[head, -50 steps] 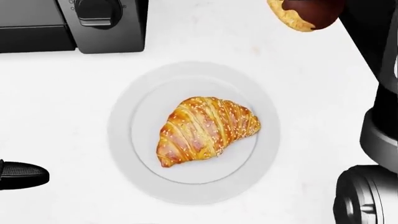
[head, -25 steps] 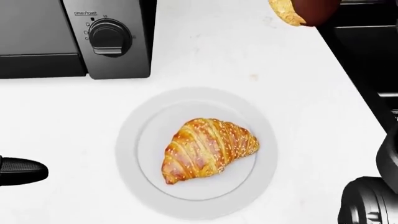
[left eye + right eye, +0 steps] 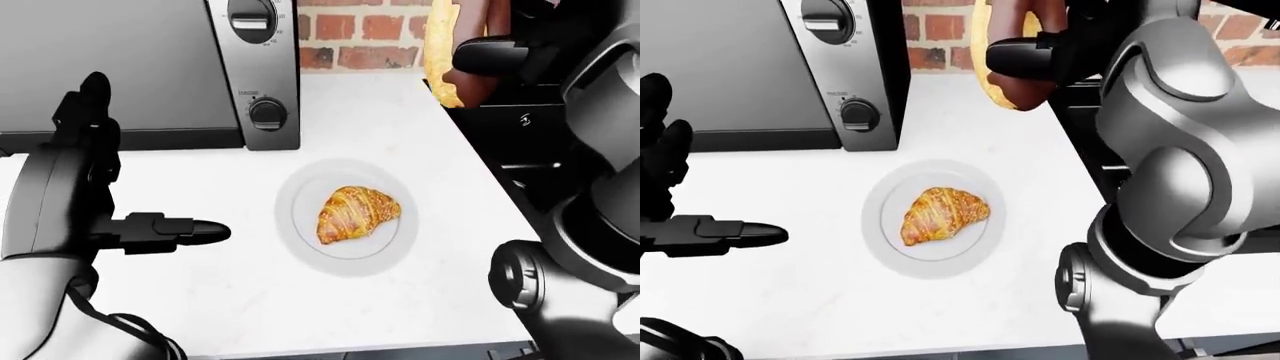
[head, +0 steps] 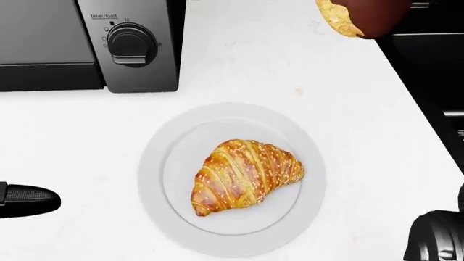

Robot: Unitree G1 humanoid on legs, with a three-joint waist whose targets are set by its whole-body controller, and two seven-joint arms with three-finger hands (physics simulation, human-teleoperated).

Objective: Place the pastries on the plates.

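Since the croissant fills its plate, the right hand, pinching the chocolate pastry, should seek another plate while the left hand stays spread.

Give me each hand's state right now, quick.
Left hand: open, empty, fingers spread over the counter.
Right hand: closed on the chocolate pastry, held up.

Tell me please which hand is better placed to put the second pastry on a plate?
The right hand, probably: its fingers already close round the chocolate-topped pastry, raised above the counter. The left hand is open and empty. The only plate in view already holds the croissant.
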